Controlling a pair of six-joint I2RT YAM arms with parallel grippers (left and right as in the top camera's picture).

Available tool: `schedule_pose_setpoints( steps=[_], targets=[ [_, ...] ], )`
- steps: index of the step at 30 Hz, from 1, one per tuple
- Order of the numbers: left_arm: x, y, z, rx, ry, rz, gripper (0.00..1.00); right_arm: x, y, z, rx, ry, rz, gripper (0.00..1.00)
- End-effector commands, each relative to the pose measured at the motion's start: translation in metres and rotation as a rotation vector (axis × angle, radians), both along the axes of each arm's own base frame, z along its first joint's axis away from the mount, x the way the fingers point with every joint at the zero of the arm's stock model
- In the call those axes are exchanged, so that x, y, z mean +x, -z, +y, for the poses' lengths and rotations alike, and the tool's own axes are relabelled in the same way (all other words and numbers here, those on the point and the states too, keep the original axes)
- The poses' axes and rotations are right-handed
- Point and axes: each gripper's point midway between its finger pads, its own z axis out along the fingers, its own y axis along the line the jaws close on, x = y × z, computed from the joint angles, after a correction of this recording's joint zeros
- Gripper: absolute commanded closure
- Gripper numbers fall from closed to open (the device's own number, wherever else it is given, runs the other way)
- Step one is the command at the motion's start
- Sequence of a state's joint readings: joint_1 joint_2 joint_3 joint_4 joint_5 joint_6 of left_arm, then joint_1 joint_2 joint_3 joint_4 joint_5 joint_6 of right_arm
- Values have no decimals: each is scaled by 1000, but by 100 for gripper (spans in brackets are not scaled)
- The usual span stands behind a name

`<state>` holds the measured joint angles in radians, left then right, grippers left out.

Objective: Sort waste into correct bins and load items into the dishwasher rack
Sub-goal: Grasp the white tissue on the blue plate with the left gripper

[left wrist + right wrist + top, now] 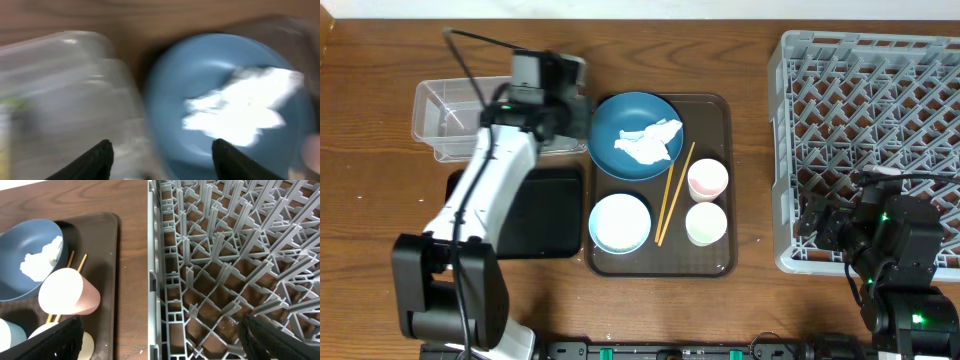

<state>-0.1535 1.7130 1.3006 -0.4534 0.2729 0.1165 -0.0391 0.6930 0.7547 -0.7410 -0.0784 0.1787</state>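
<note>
Over the seam between the clear tub (pixel 450 115) and the deep-blue dish (pixel 620 115), we find the left gripper (pixel 161 149) hanging with its two dark fingers (pixel 100 157) partly open and nothing between them. Its wrist view is smeared by blur. The tub fills the left and the dish the right. A yellow-green patch (pixel 11 103) shows at the left edge, seemingly through the tub wall, but we cannot tell what it is. Any marking on these things is too blurred for us to read.

The crumpled white tissue (pixel 650 142) lies inside the dish, which sits in the far left corner of the brown tray (pixel 718 108). Near of the dish on that tray stands the light-blue bowl (pixel 619 222), white inside. On the tray's right side the pink cup (pixel 708 179) stands just far of the pale green cup (pixel 706 222). The two chopsticks (pixel 673 192) lie slantwise between the bowls and the cups. The black tray (pixel 550 215) lies on the table (pixel 380 80) just left of the brown tray and near of the tub, partly under the left arm.

At the right stands the grey rack (pixel 865 100). We see the right gripper (pixel 160 330) above its near left corner, fingers far apart and holding nothing. In its wrist view the rack's left wall runs down the middle, with the brown tray to the left of it.
</note>
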Motion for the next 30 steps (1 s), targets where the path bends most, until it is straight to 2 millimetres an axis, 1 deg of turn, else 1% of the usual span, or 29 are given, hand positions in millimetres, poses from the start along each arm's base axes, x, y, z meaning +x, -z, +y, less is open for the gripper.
schedule_pose_setpoints(
  steps=[1,4,6,12,17,21,23,25,27,30],
  targets=[
    [-22,-1,-53,-106,128,47,30,1,-10,4,8,-11,-22,2],
    [-33,12,-73,-88,174,75,27,1,-10,4,8,-11,-21,2],
    [-37,23,-81,-60,189,93,26,1,-10,4,8,-12,-21,2],
    [-38,57,-107,-42,243,126,25,1,-10,4,8,-12,-21,2],
    [-37,85,-122,-33,270,151,25,-1,-7,4,9,-12,-10,3],
    [-38,105,-125,-24,276,182,25,-1,-7,4,9,-12,-10,2],
    [-39,111,-125,-21,276,191,30,-1,-7,4,9,-12,-10,2],
    [-40,114,-125,-19,276,199,42,-1,-7,4,9,-12,-10,2],
    [-42,117,-124,-15,275,211,50,-1,-8,4,9,-12,-10,2],
    [-44,119,-123,-12,275,223,67,-1,-8,4,9,-12,-11,1]
  ],
)
